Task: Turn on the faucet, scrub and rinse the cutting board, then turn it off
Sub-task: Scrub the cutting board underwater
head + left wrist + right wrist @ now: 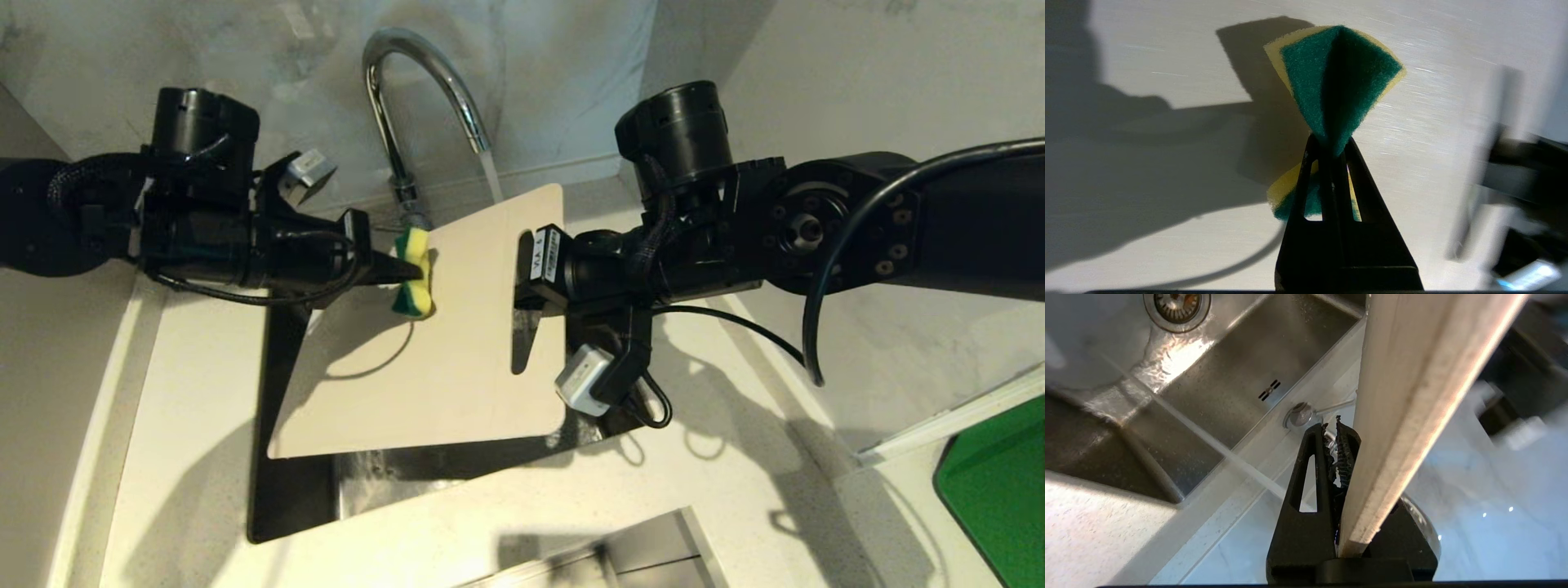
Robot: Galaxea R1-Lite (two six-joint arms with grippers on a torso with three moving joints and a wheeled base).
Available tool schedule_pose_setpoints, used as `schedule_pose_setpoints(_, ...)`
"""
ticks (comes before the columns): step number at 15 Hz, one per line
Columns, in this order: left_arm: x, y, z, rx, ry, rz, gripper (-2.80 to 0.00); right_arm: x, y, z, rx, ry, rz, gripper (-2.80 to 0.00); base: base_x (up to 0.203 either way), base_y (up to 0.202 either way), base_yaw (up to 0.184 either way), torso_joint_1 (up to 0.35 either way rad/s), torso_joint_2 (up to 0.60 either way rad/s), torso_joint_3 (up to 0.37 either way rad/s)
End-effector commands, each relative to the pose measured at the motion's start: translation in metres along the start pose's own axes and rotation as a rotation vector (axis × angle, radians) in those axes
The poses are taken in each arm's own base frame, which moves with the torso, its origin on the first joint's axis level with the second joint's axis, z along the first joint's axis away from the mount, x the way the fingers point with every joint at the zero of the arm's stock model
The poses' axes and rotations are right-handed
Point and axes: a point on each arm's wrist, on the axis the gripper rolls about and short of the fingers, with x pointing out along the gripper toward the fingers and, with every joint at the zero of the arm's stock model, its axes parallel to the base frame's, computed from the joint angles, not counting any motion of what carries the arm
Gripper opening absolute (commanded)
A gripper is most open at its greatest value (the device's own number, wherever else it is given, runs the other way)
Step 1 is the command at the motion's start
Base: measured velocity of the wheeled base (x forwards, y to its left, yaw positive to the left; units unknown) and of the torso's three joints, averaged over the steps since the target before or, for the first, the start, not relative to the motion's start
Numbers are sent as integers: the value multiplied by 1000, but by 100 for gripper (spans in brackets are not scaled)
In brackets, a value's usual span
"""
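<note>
The cream cutting board hangs tilted over the sink. My right gripper is shut on its right edge; in the right wrist view the board shows edge-on between that gripper's fingers. My left gripper is shut on a folded yellow-and-green sponge at the board's upper left edge. In the left wrist view the sponge fans out past the left gripper against the board. Water runs from the chrome faucet just behind the board's top edge. The faucet's base and thin lever show beyond the right fingers.
The steel basin and its drain lie under the board. A bright green flat object lies on the counter at the far right. Marble walls close in behind and to the right. A metal edge sits at the front.
</note>
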Motion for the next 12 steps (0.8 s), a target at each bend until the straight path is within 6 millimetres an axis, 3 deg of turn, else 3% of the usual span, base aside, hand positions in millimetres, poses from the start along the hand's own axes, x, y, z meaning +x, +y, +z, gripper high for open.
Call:
schedule_pose_setpoints(1,18,-29,-4,36,2,-18,-280,0,1,1,-13,-6,0,-280,0,0,0,0,0,0)
schedule_pose_setpoints(6,26,-14,-8,12,22,34,-280,-4,-2,0,-8,4,-5,-280,0,0,0,0,0,0)
schedule_pose_setpoints(12,17,53,-17,-31,74,158,-280,-4,-2,0,-6,5,-6,-280,0,0,0,0,0,0)
